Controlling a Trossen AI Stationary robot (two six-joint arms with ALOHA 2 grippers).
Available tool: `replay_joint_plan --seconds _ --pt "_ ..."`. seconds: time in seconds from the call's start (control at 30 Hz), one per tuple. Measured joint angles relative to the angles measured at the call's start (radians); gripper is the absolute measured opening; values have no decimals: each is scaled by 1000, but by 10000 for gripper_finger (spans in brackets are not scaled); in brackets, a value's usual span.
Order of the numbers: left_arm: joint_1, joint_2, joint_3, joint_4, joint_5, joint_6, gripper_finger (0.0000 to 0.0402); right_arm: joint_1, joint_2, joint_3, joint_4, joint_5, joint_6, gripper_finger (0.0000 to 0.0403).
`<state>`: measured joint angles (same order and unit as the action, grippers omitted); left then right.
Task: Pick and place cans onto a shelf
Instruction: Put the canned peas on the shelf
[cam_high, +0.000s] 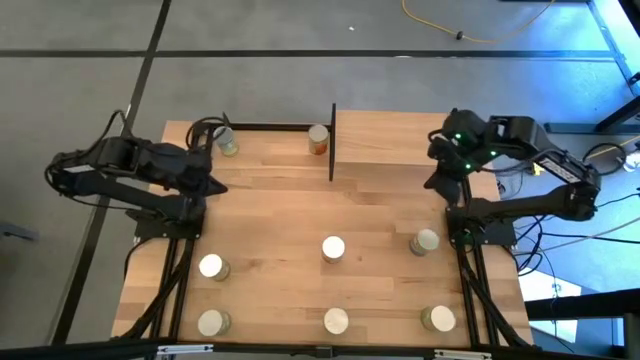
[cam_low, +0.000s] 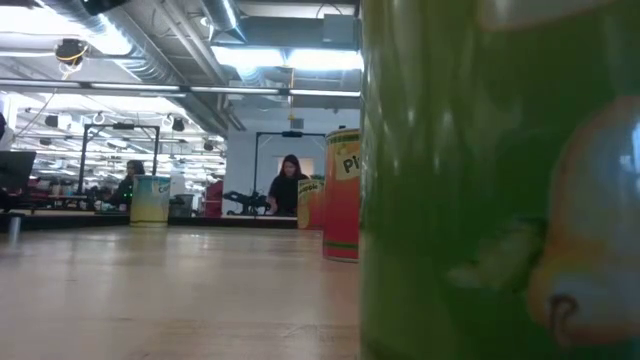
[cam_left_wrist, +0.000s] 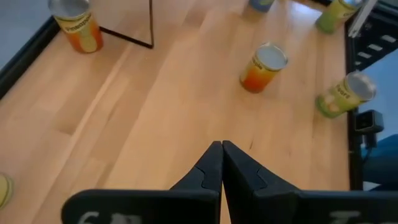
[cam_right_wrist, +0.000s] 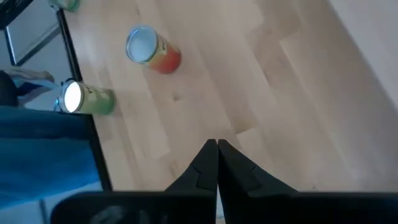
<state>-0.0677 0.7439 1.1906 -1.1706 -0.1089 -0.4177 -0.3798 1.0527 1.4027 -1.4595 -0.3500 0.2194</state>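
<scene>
Several cans stand upright on the wooden table: one in the middle (cam_high: 333, 248), one to its right (cam_high: 425, 241), one at the left (cam_high: 211, 266), and three along the near edge (cam_high: 336, 321). An orange can (cam_high: 318, 138) and a pale can (cam_high: 228, 143) stand on the table at the far left, beside the shelf's black upright panel (cam_high: 332, 145). My left gripper (cam_high: 218, 186) (cam_left_wrist: 222, 149) hovers shut above the table's left side. My right gripper (cam_high: 437, 183) (cam_right_wrist: 216, 146) hovers shut above the right side. Neither holds anything.
In the low view a green can (cam_low: 500, 180) stands close to the camera and fills the right half. An orange-red can (cam_low: 343, 195) and a pale can (cam_low: 150, 200) stand farther back. People sit in the room beyond. Bare wood lies between the can rows.
</scene>
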Motion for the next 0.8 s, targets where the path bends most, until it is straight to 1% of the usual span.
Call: replay_joint_plan --seconds 0.2,0.3,0.37,0.47,0.57,0.63,0.8 --pt "0 -20 2 1 0 0 0 0 50 -1 -61 -5 10 41" --pt "0 -19 2 2 28 1 0 1 61 -1 -65 -14 -2 64" --pt "0 -19 2 2 50 1 0 10 62 -1 -65 -28 -52 80" --pt "0 -19 2 0 72 1 0 42 60 -1 -82 -39 -174 98" --pt "0 -19 2 -2 77 2 0 86 59 -1 -105 -36 -272 103" --pt "0 -19 2 -3 75 6 0 118 60 -1 -103 -23 -303 104" --pt "0 -19 2 -3 75 8 0 204 81 -1 -104 66 -302 102"
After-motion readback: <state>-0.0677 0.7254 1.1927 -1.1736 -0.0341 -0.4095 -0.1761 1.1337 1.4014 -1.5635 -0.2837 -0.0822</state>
